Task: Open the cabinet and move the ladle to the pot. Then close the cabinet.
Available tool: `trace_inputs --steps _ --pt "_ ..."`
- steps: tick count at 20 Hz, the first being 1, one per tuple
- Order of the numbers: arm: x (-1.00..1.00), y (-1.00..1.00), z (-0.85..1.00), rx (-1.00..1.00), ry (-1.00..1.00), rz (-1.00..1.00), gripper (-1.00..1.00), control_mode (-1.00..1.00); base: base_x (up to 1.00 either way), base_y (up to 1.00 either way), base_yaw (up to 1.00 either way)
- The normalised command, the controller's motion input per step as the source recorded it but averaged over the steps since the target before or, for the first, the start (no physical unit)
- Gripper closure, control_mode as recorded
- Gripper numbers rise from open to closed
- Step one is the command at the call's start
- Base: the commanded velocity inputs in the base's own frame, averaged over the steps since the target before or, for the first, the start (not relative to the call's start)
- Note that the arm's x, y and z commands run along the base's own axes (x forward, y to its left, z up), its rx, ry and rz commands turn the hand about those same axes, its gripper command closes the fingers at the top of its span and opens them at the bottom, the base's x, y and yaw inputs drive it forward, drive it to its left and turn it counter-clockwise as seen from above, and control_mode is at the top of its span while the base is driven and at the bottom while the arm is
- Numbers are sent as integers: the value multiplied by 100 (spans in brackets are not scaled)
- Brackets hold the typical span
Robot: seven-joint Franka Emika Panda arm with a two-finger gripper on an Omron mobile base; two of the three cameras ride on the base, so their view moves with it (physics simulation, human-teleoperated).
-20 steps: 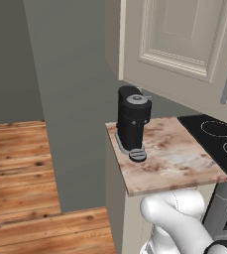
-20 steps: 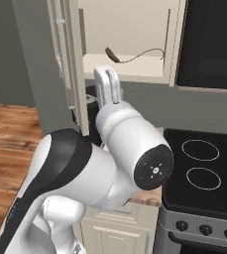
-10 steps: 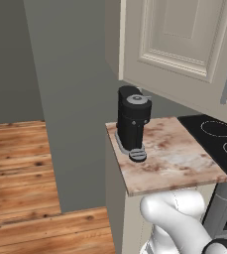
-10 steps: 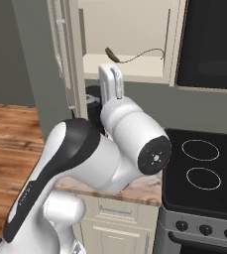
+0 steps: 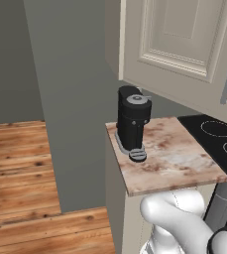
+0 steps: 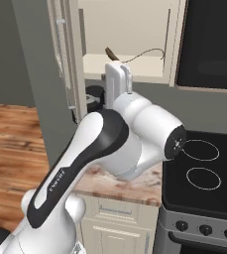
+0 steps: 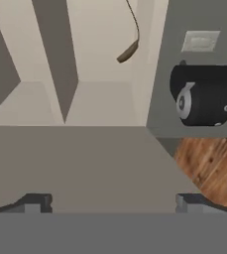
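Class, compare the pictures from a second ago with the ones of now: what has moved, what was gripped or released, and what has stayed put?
Only the arm moved: in the right base view its elbow swung up and over, while the hand below the shelf barely shifted. Nothing was taken hold of or let go; the gripper stays open and empty. The cabinet door stays open, and the ladle and coffee machine have not moved.

Grey wall (image 5: 70,99), wood plank floor (image 5: 21,168), marbled countertop (image 5: 174,158), black stovetop (image 6: 204,163)

Black pod coffee machine (image 5: 133,122) seen standing at back left of mottled brown stone countertop (image 5: 174,158). Black glass cooktop with ring markings (image 6: 204,163) set just right of countertop. Black microwave (image 6: 211,42) mounted above cooktop. Wood plank floor (image 5: 21,178) seen at left.
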Motion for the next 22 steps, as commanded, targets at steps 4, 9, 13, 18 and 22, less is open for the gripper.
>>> trace_inputs --steps 4,9,13,18,22 --pt "12 0 0 3 0 14 -100 -100 0 0 0" --pt "7 0 0 1 0 13 -100 -100 0 0 0" --pt "6 0 0 1 0 12 -100 -100 0 0 0" --pt "0 0 0 1 0 10 -100 -100 0 0 0" --pt "0 4 -1 0 -1 9 -100 -100 0 0 0"
